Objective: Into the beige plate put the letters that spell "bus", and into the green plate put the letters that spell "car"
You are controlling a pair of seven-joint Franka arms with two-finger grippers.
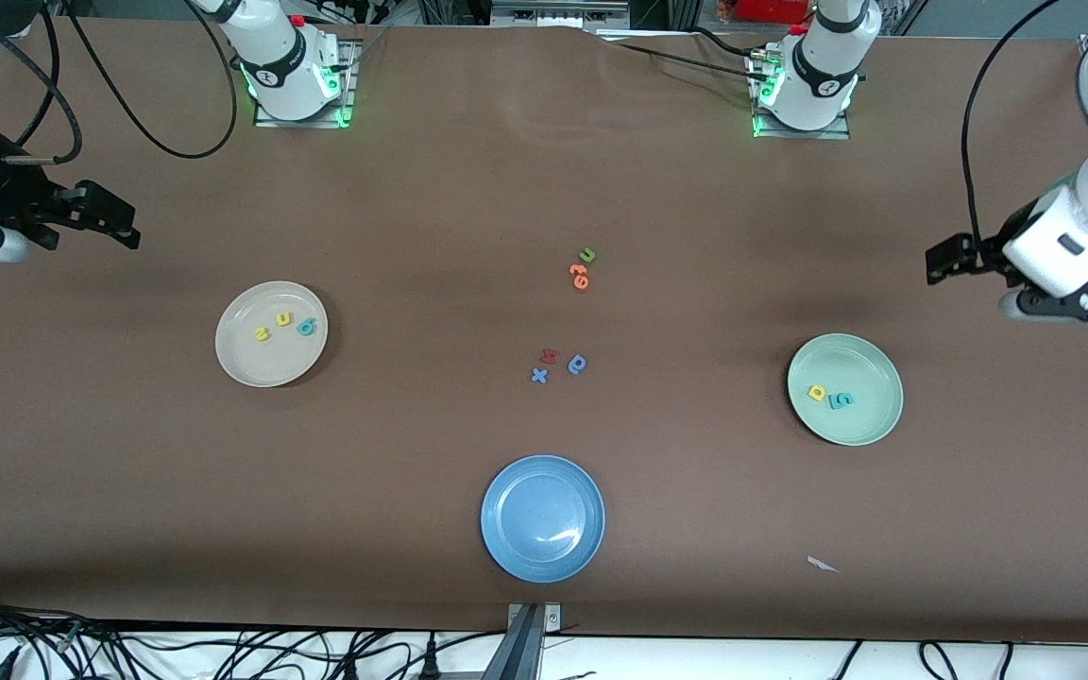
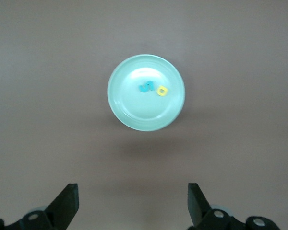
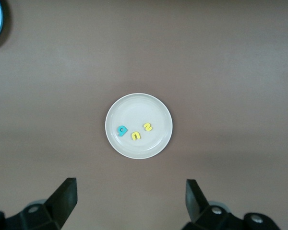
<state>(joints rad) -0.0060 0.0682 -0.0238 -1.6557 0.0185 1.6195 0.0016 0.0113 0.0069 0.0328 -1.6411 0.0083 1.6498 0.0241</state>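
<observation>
The "bus" letters are seen in the beige plate, the "car" letters in the green plate, several others still loose mid-table, while the left hand and right hand are held spread, empty, over the table ends.

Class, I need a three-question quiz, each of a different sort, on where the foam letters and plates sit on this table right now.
1. True or false: the blue plate holds a letter.
2. How many letters lie in the beige plate?
3. Which plate is nearest the front camera: A beige, B green plate, C blue?

Key
1. False; it holds none.
2. Three: teal b, yellow u, yellow s.
3. C.
</observation>
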